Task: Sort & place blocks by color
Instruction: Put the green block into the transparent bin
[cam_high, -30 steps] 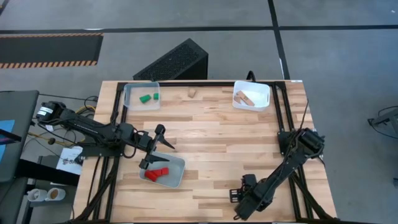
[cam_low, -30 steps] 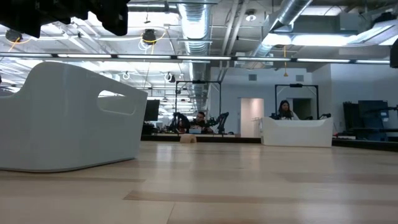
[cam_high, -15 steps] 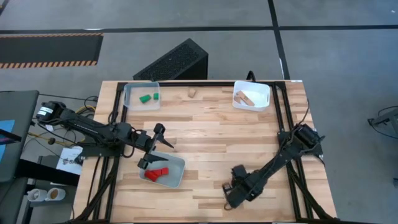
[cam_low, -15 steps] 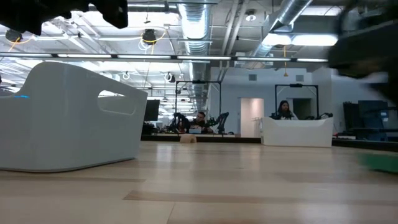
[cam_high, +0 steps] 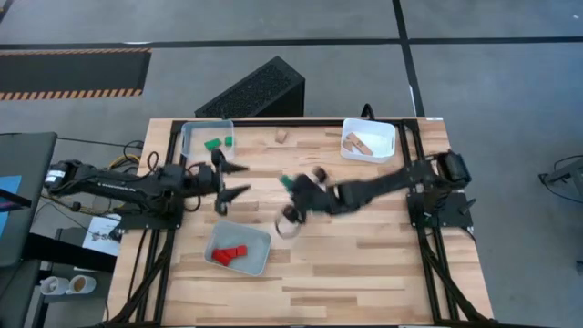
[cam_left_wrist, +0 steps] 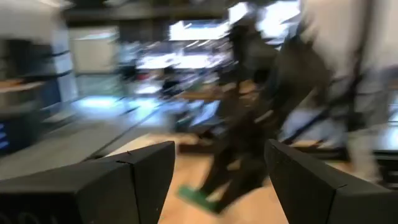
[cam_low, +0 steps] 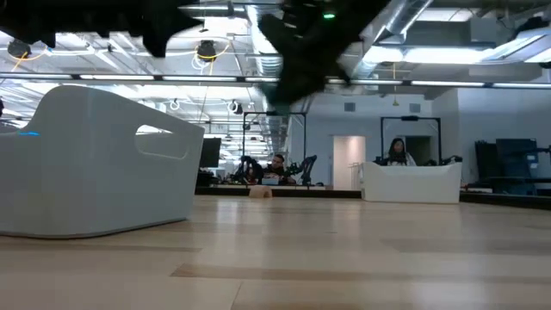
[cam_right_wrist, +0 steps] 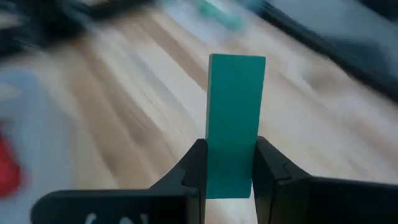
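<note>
High view: right hand [cam_high: 290,187] clenches a green bar [cam_right_wrist: 235,124] mid-bench; left hand [cam_high: 234,179] released; front tray [cam_high: 260,251] holds red blocks [cam_high: 230,254].

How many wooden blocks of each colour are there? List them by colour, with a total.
Green wooden blocks: 3 (two in the far translucent plastic tray, one clamped in the right gripper)
Red wooden blocks: 3, in the near translucent tray
Plain light-wood blocks: 3 (two in the white tray, one loose on the table)
Total: 9
</note>
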You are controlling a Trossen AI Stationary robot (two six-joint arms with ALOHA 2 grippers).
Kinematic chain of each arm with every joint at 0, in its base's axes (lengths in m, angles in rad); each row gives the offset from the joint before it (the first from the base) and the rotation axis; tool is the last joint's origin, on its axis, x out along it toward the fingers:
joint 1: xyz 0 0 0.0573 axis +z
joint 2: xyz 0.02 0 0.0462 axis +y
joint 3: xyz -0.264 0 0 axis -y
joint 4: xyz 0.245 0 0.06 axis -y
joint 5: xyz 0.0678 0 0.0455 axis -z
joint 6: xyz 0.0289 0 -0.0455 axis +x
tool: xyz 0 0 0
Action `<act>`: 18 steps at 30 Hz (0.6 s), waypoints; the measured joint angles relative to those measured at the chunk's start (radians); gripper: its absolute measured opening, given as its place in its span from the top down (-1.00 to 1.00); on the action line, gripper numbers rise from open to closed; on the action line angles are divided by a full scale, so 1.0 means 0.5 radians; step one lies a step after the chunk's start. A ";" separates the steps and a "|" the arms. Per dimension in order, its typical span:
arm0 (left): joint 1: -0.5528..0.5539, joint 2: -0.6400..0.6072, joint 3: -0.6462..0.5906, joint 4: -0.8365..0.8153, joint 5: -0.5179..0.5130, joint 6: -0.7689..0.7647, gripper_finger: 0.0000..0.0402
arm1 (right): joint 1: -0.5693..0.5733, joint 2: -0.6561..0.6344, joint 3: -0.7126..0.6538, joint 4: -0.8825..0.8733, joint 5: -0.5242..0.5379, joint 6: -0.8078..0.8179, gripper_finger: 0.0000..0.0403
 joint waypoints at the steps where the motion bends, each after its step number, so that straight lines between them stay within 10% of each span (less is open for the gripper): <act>1: 0.060 -0.025 0.000 -0.084 -0.033 0.000 -0.19 | -0.085 0.004 0.000 0.216 -0.149 -0.220 0.61; 8: 0.416 -0.148 -0.001 -0.518 0.279 -0.338 -0.39 | -0.547 0.045 0.004 1.098 -1.034 -0.891 0.61; 18: 0.649 0.013 0.000 -0.232 0.423 -0.464 -0.64 | -0.546 0.045 0.002 1.248 -1.274 -0.998 0.61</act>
